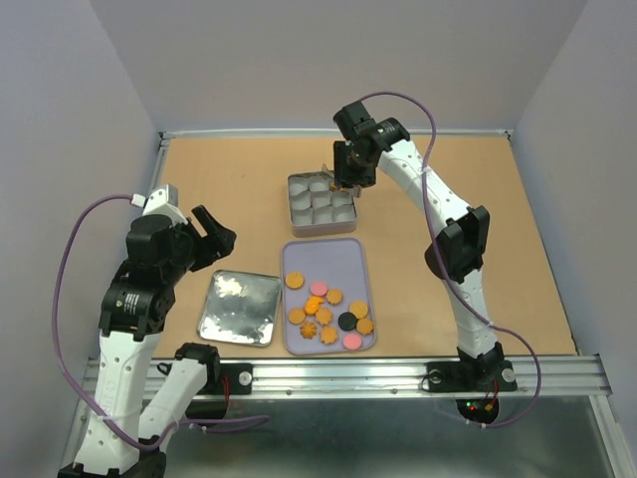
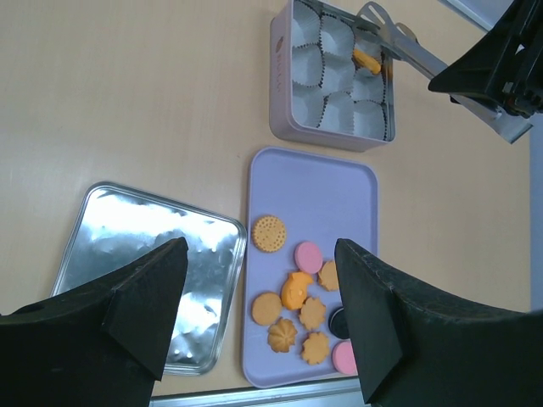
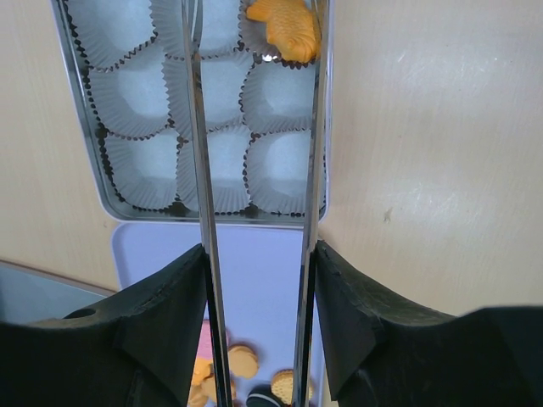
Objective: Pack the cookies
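Several cookies, mostly orange-brown with two pink and one black, lie on a lilac tray. One orange fish-shaped cookie lies in a paper cup in a far corner of the tin, beside one blade of the metal tongs. My right gripper is shut on the tongs above the tin, and the blades stand spread apart. My left gripper hangs open and empty high above the table, left of the tray; the cookies show between its fingers.
The tin's silver lid lies upside down, left of the tray. The tin's other white paper cups hold nothing. A metal rail runs along the table's near edge, and walls close in the left, right and back.
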{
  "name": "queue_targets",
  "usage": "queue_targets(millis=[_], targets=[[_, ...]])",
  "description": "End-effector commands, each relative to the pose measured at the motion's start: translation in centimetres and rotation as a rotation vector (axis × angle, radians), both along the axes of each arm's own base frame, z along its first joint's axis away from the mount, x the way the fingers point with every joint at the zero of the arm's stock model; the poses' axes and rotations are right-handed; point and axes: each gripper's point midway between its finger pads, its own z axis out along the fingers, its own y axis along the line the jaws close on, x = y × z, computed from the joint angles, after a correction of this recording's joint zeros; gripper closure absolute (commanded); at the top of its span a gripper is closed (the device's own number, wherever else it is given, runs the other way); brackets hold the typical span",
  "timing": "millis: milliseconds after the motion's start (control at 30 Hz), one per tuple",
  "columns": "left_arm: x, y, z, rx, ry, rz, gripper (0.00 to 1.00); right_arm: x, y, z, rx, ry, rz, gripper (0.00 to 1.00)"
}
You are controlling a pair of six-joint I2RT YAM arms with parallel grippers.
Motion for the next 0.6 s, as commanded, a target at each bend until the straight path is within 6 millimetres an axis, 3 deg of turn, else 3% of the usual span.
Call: queue_targets(millis=[0,133,333,500,567], targets=[[0.8,-0.2,1.1,0.006,-0.055,-0.019,0.19,-0.6,0.3,4.0,0.079,-0.074,0.000,0.44],[0.9,-0.4,0.9,0.004,-0.053,-0.029,0.19,-2.2,0.3,6.1,0.128,-0.083,0.009,0.45],[1.0,-0.7,0.6,0.001,-0.056,-0.045,0.19,-5.5,1.1,7.2,0.123,-0.080,0.063,0.45],[1.0,-0.9,0.4,-0.005,-0.057,-0.051,0.19,-10.0,2.4,6.6,0.096,-0.036,0.112,0.46],[0.9,-0.9,0.3,-0.009,-0.058,-0.052,0.19,-12.1,3.0,7.3,0.107,-0.043,0.139,0.46]])
